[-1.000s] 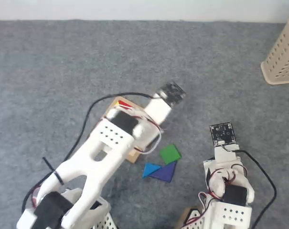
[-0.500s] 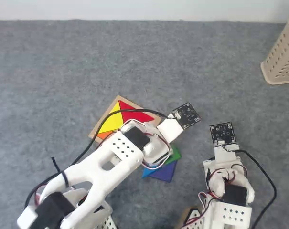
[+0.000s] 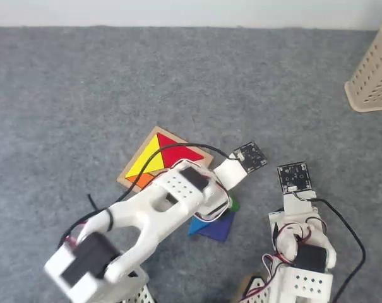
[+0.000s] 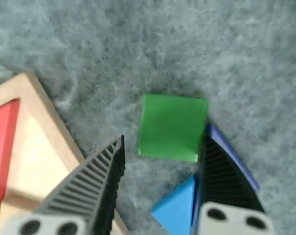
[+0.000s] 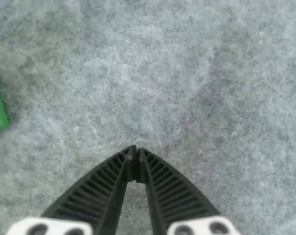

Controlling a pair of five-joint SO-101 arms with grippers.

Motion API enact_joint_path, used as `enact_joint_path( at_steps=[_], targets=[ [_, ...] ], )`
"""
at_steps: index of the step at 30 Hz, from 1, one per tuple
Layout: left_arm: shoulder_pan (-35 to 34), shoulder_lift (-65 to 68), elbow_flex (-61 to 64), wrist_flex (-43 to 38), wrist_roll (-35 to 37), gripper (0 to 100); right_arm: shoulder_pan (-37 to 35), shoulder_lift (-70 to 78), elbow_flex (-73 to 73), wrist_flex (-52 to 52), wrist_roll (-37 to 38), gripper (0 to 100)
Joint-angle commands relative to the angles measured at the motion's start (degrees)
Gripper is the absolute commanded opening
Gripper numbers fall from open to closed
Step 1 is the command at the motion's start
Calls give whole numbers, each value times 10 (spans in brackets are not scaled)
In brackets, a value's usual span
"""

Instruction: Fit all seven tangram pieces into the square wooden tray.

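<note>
Near the middle of the bench, a little toward its near edge, lies the square wooden tray (image 3: 135, 156), turned so that one corner points to the far edge. Inside it I see a yellow piece (image 3: 146, 163), a red piece (image 3: 176, 153) and an orange piece (image 3: 143, 182), all flat and touching each other. The left arm covers the part of the tray nearest to the loose pieces, so I cannot tell if more pieces are already in place there.

Three pieces are on the grey bench cover, outside the tray and just beside its right corner: a green square (image 4: 172, 126), a blue triangle (image 4: 178, 211) and a purple piece (image 3: 218, 228). The blue triangle and the purple piece touch each other, and the green square lies close to both.

The left gripper (image 4: 163, 139) hangs over the green square with its jaws wide apart, one on each side of the square, and it is not clamped on it. The right gripper (image 5: 136, 149) is pressed together with nothing between its jaws, above bare bench cover toward the near right side.

My judgement is that the task is about half done: at least three pieces are placed, at least three are left, and the green square looks to be the next one.
</note>
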Motion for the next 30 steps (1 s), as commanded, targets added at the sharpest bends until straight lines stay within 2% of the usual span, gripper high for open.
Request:
enact_joint_path(
  at_steps=[1, 11, 19, 30],
  targets=[
    [1, 33, -44, -3, -9, 232, 7, -8, 4, -7, 6, 6],
    [0, 84, -75, 4, -7, 231, 7, -8, 4, -7, 6, 6],
    [3, 84, -75, 13, -7, 94, 7, -8, 4, -7, 6, 6],
    [3, 84, -73, 20, -7, 76, 7, -8, 4, -7, 6, 6]
  ],
)
